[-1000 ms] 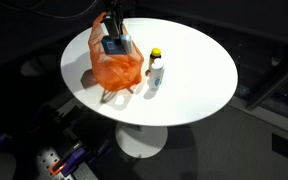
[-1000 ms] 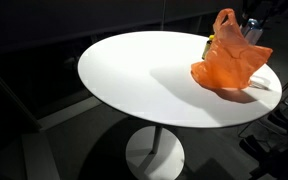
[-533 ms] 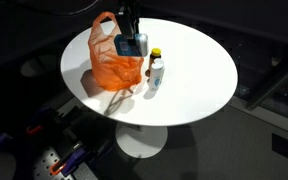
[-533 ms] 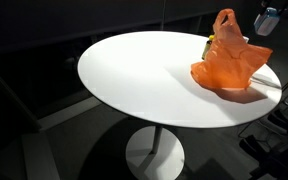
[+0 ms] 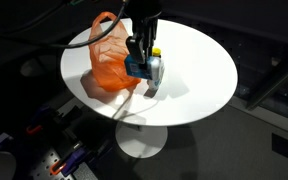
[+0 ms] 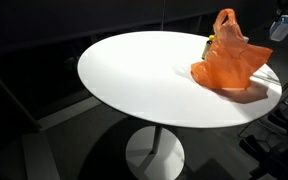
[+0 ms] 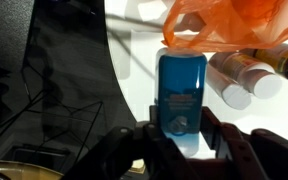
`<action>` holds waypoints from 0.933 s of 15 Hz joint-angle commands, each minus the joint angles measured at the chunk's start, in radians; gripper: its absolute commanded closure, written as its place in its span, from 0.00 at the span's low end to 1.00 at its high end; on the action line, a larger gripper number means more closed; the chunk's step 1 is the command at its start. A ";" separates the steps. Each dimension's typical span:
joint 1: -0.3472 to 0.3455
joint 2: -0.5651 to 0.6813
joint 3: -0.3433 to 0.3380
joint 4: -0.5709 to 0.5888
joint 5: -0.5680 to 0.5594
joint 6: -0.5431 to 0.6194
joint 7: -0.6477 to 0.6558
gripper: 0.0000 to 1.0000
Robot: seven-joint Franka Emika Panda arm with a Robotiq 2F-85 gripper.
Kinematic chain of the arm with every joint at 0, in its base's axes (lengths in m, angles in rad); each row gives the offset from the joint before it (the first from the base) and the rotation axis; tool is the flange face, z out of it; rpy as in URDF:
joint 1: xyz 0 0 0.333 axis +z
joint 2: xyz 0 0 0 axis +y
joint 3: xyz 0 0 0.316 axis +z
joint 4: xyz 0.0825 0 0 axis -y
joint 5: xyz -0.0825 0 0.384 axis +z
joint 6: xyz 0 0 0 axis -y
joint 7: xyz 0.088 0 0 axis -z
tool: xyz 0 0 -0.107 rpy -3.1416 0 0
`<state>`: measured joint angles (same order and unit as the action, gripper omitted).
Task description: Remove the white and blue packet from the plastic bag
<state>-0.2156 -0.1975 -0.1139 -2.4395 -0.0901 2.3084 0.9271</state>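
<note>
- The jaws are clenched on the white and blue packet (image 7: 181, 88). In the wrist view it sits right between the two dark fingers (image 7: 231, 142), pinched on both long sides.
- The near end of the packet is buried between the jaws, and the far end sticks out toward the orange plastic bag (image 7: 234, 22).
- The packet is out of the bag. Its far edge is just at the bag's crumpled rim, and whether they touch is hard to say.
- In an exterior view the packet (image 5: 136, 68) hangs just beside the bag (image 5: 106, 62), in front of a white bottle (image 5: 157, 72) with a white cap.
- In an exterior view the packet (image 6: 282, 27) is up off the round white desk (image 6: 134, 80), at about the level of the bag's top.
- The bag itself rests on the desk, slumped, handles up.
</note>
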 commanded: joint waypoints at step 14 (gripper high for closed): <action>0.003 0.239 -0.043 -0.003 0.049 0.265 -0.153 0.81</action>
<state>-0.2290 -0.0038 -0.1406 -2.4631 -0.0808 2.5467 0.8427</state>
